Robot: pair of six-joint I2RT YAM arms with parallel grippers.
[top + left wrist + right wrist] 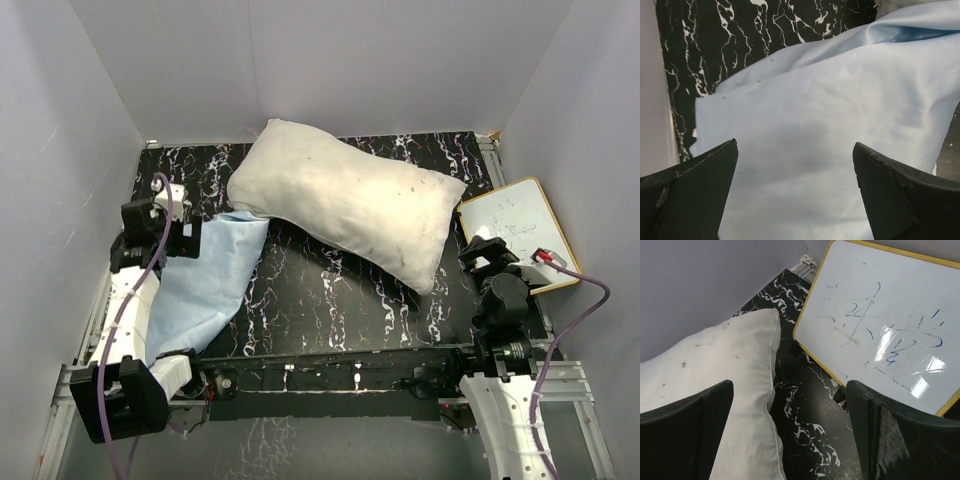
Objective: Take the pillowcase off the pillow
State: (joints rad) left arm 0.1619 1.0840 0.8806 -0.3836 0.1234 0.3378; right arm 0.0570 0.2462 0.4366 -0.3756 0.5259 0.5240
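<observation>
The off-white pillow point(350, 205) lies bare, slanting across the middle of the black marbled table point(330, 300). The pale blue pillowcase point(205, 280) lies flat and limp at the left, its far corner touching the pillow's left end. My left gripper point(190, 238) is open just above the pillowcase point(815, 125), nothing between its fingers point(705, 175). My right gripper point(480, 250) is open and empty at the pillow's right end, over bare table between the pillow point(730, 390) and a whiteboard.
A small wood-framed whiteboard point(520, 230) with blue scribbles lies at the right edge, also in the right wrist view point(885, 330). Pale walls enclose the table on three sides. A metal rail point(330, 375) runs along the near edge.
</observation>
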